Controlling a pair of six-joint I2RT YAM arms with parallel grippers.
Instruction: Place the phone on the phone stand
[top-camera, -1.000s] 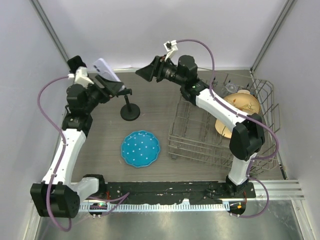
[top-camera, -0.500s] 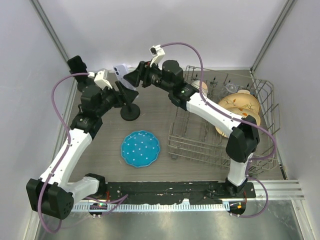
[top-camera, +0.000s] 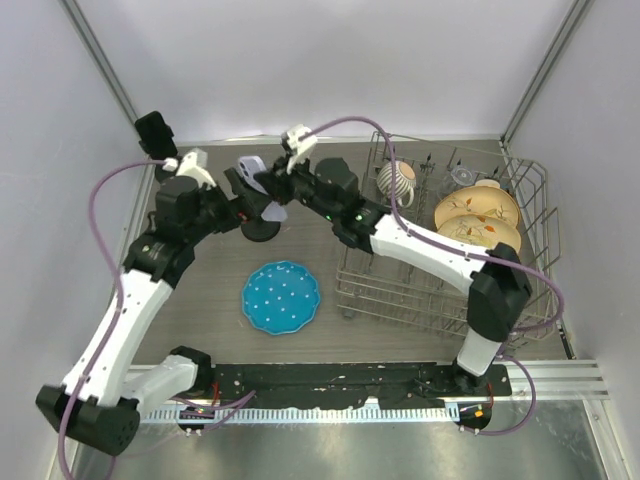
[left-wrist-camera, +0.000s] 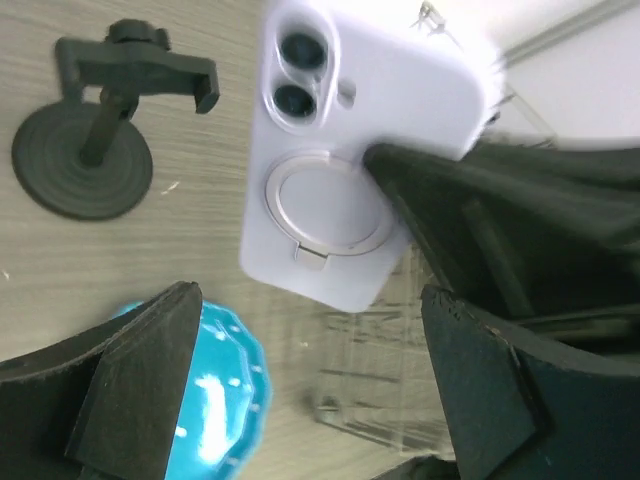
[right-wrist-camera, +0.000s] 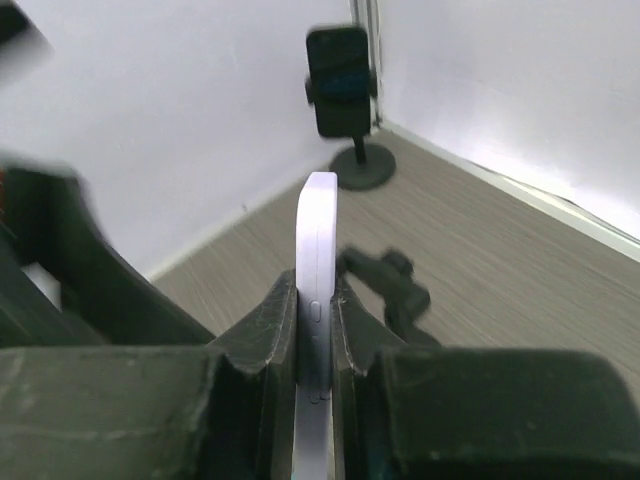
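The lavender phone (top-camera: 262, 187) hangs edge-up just above the black phone stand (top-camera: 261, 229) at the back left of the table. My right gripper (top-camera: 272, 186) is shut on it; in the right wrist view the two fingers press both faces of the phone (right-wrist-camera: 318, 230), with the stand's clamp (right-wrist-camera: 392, 287) just beyond. My left gripper (left-wrist-camera: 310, 330) is open, its fingers wide apart and off the phone (left-wrist-camera: 360, 150), whose ringed back and camera lenses face it. The stand (left-wrist-camera: 100, 130) is empty, with its clamp to the left of the phone.
A blue dotted plate (top-camera: 281, 297) lies in front of the stand. A wire dish rack (top-camera: 400, 290) on the right holds patterned plates (top-camera: 475, 212) and a striped mug (top-camera: 398, 180). A black device on a small stand (top-camera: 153, 133) sits in the back left corner.
The left arm carried the phone rightward to above the stand. The right arm reached left and shut on the phone, and the left gripper's jaws opened off it.
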